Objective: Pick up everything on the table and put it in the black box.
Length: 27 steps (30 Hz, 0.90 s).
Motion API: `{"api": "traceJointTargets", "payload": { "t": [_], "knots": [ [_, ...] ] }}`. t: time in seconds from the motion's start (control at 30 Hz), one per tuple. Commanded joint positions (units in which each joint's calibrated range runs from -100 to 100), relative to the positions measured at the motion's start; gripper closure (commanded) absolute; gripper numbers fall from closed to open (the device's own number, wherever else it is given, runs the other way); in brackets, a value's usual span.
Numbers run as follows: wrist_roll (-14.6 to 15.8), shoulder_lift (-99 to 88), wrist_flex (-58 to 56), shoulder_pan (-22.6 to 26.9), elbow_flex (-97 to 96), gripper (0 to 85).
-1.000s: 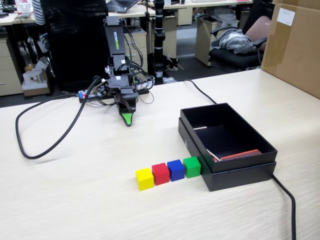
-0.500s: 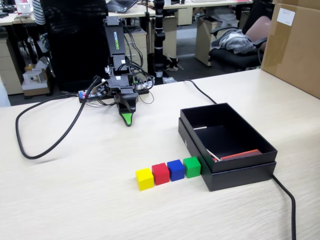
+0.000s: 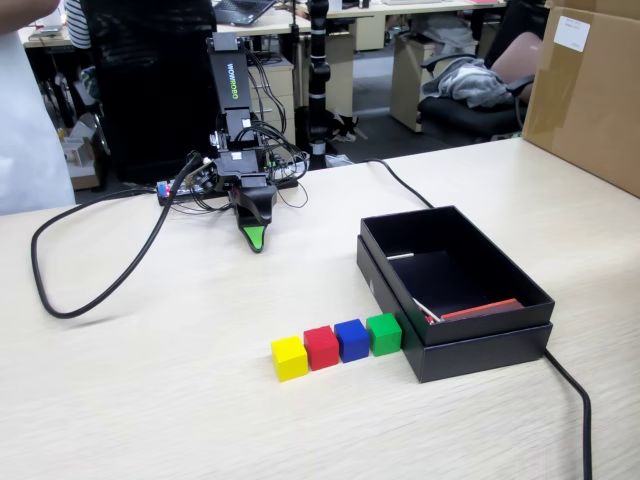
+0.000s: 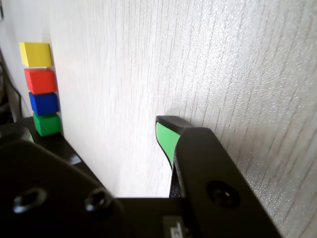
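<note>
Four cubes, yellow cube (image 3: 289, 358), red cube (image 3: 321, 347), blue cube (image 3: 351, 339), green cube (image 3: 383, 333), adjoin the black box (image 3: 480, 345). Gripper (image 3: 257, 239) rests apart on the counter (image 3: 150, 380); jaws' state indeterminate.

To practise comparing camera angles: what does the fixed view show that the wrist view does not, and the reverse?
Only the fixed view shows the whole black box interior, the arm's base, black cables and a brown carton. Only the wrist view shows the green pad close up. Both show the yellow, red, blue and green cubes in a row.
</note>
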Motion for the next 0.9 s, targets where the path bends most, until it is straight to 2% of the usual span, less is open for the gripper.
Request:
{"api": "traceJointTargets", "payload": {
  "t": [0.0, 0.1, 0.37, 0.5, 0.63, 0.87],
  "knots": [
    [-0.3, 0.4, -0.8, 0.0, -1.3, 36.6],
    [0.1, 0.9, -2.1, 0.0, 0.7, 36.4],
    [0.9, 12.1, -22.2, -0.3, 26.6, 37.9],
    [1.3, 25.5, -32.2, -0.7, 43.7, 37.9],
    [1.8, 41.6, -36.9, -1.8, 60.1, 37.9],
    [2.1, 75.7, -51.0, -2.4, 98.6, 37.8]
  ]
}}
